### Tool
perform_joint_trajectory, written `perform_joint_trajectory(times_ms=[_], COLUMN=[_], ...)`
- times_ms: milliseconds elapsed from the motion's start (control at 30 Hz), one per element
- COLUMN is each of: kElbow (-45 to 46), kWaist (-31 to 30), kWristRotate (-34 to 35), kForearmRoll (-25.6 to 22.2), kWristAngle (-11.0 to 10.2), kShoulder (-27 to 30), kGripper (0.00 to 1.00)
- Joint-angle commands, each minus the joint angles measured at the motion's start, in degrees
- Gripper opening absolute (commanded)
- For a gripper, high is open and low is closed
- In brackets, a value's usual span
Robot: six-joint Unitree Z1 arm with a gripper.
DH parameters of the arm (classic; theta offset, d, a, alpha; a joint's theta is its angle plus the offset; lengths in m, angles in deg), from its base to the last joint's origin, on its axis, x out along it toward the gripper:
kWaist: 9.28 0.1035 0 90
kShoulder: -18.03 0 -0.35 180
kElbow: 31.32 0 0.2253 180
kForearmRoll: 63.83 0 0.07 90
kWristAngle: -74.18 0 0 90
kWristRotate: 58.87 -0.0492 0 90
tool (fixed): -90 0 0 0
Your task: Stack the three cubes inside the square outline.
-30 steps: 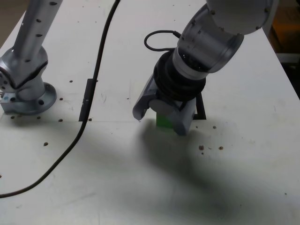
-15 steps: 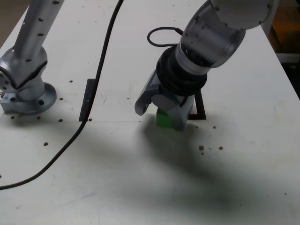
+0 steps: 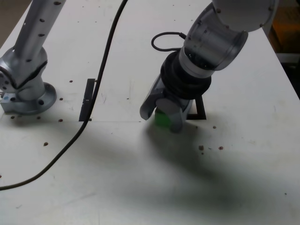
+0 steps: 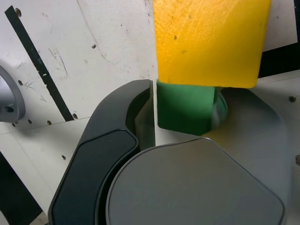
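Note:
In the exterior view my gripper (image 3: 161,118) is down at the table with the green cube (image 3: 162,120) between its fingers. The wrist view shows the green cube (image 4: 183,110) touching the grey finger (image 4: 243,123), while a thin sliver of table separates it from the black finger (image 4: 140,119). The yellow cube (image 4: 208,42) overlaps the green one and seems to rest on the red cube, beside it. It is hidden in the exterior view. One corner of the square outline (image 3: 200,110) shows just behind the gripper. The red cube is out of sight.
The arm's base (image 3: 27,91) stands at the exterior view's left. A black cable (image 3: 96,79) runs across the table past a straight black strip (image 3: 87,98). Small dark specks (image 3: 201,147) dot the white tabletop.
The fingers have drawn in from a wide spread to close around the green cube. The wrist has shifted slightly toward the exterior view's right; the green cube has barely moved.

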Motion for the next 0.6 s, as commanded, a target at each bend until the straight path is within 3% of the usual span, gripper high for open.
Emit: perform_joint_trajectory(times_ms=[0, 200, 567], kElbow=[0.13, 0.87, 5.41], kWaist=[0.05, -0.36, -4.18], kWristRotate=[0.18, 1.74, 7.92], kForearmRoll=[0.06, -0.66, -4.57], kWristAngle=[0.09, 0.28, 2.45], kShoulder=[0.07, 1.83, 12.92], kGripper=[0.36, 0.34, 0.34])
